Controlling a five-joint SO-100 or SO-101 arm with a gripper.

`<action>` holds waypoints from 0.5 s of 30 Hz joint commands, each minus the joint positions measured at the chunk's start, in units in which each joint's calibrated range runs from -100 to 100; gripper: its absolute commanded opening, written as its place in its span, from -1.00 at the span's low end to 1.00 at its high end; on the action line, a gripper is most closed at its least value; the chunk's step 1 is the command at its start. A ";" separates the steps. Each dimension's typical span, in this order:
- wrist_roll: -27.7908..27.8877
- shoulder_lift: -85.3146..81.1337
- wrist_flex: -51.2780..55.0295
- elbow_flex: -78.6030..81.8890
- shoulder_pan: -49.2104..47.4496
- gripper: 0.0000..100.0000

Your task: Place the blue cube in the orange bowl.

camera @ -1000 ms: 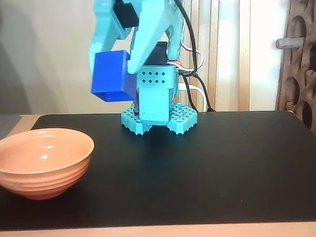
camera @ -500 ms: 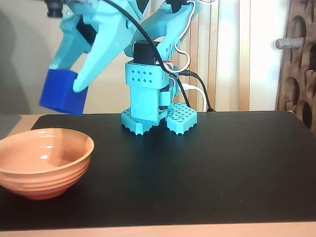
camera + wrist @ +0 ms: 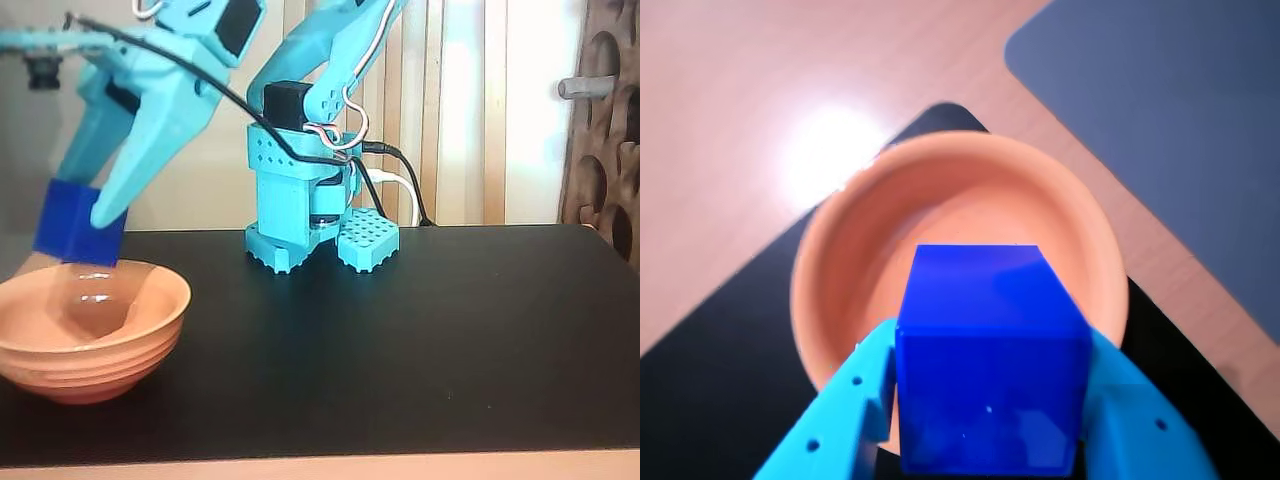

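1. Your end effector (image 3: 985, 420) was clamped on the blue cube (image 3: 78, 224), fingers w/ cube between them.
2. Cube hung above the orange bowl (image 3: 90, 335), over its rim at approx 12 o'clock in fixed view.
3. Bowl sat on the black surface (image 3: 420, 330).

My fixed view stands low in front of the table, facing the arm base (image 3: 305, 205) at 12 o'clock. My wrist view looks steeply down, close. Both share the orange bowl (image 3: 95, 335) (image 3: 840, 260).

Lighting even and bright, images slightly soft.
Wrist view: a blown-out glare patch on the desk (image 3: 830, 150); the near cube (image 3: 990, 360) blurred.
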 commanded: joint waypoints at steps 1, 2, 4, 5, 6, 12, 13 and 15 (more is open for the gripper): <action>1.10 5.17 -2.32 -4.64 1.52 -0.74; 1.10 6.19 -2.32 -5.37 1.52 -0.74; 1.10 8.41 -2.32 -7.00 1.32 -0.74; 1.10 9.52 -2.32 -7.82 1.12 -0.74; 1.10 11.48 -2.32 -9.91 0.82 -0.74; 0.99 13.52 -2.41 -14.62 -1.69 -0.74; 0.94 13.52 -2.41 -14.62 -1.79 -0.74; 0.89 13.52 -2.41 -14.72 -2.19 -0.74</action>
